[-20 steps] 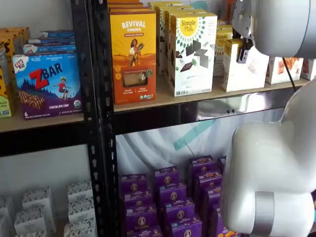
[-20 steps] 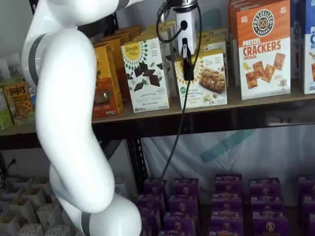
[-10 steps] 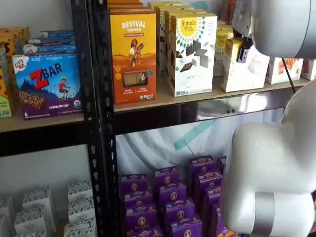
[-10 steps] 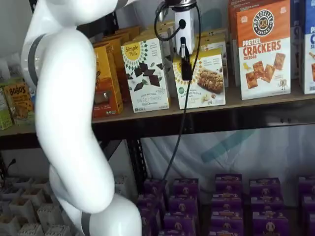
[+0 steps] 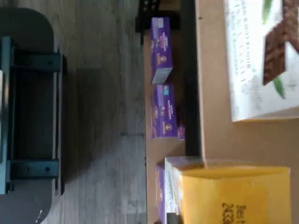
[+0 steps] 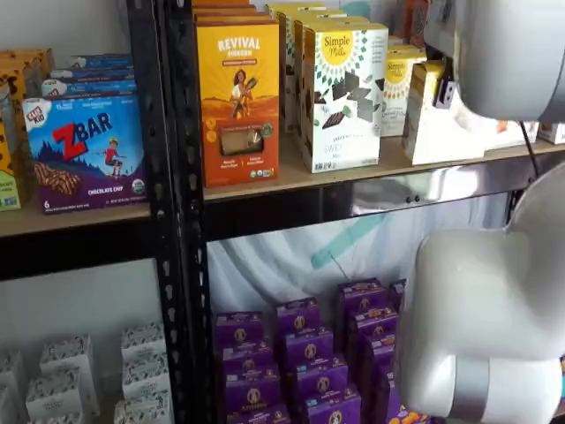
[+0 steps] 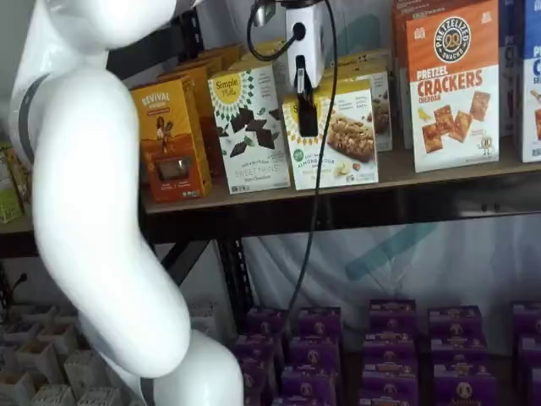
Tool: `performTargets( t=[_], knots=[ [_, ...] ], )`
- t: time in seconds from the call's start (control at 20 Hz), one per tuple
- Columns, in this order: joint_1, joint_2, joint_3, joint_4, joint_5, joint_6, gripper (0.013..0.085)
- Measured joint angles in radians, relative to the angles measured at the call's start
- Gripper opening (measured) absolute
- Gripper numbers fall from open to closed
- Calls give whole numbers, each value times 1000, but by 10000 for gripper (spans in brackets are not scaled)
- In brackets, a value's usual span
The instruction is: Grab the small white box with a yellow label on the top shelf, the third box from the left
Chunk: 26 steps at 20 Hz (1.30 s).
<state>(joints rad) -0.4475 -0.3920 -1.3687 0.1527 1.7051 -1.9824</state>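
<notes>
The small white box (image 7: 342,139), short, with a round yellow label and a green mark, stands on the top shelf (image 7: 439,179) between a taller white carton with chocolate pieces (image 7: 249,127) and an orange crackers carton (image 7: 452,85). My gripper (image 7: 306,125) hangs from above, one black finger down the box's front face, shut on the box. In a shelf view the box (image 6: 441,132) shows side-on with the finger (image 6: 443,92) against it. The wrist view shows the box's yellow top (image 5: 233,196) close up.
An orange Revival carton (image 6: 237,88) stands left of the tall white carton. A blue-purple ZBAR box (image 6: 84,150) sits on the upper left board. Purple boxes (image 7: 389,355) fill the shelf below. My white arm (image 7: 93,211) fills the left foreground.
The gripper and the small white box have moved together out from the row toward the shelf's front edge, and the arm has swung with them.
</notes>
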Motion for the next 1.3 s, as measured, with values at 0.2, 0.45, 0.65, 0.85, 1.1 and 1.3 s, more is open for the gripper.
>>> performTargets(
  t=[0.2, 0.45, 0.65, 0.85, 1.1, 1.3],
  knots=[
    [-9, -51, 29, -9, 34, -7, 330],
    [-10, -123, 83, -26, 84, -9, 330],
    [-9, -176, 130, -26, 108, -7, 330],
    [-1, -225, 179, -19, 115, 3, 330],
    [18, -261, 220, -29, 114, 18, 330],
    [20, -267, 230, -31, 117, 20, 330]
  ],
)
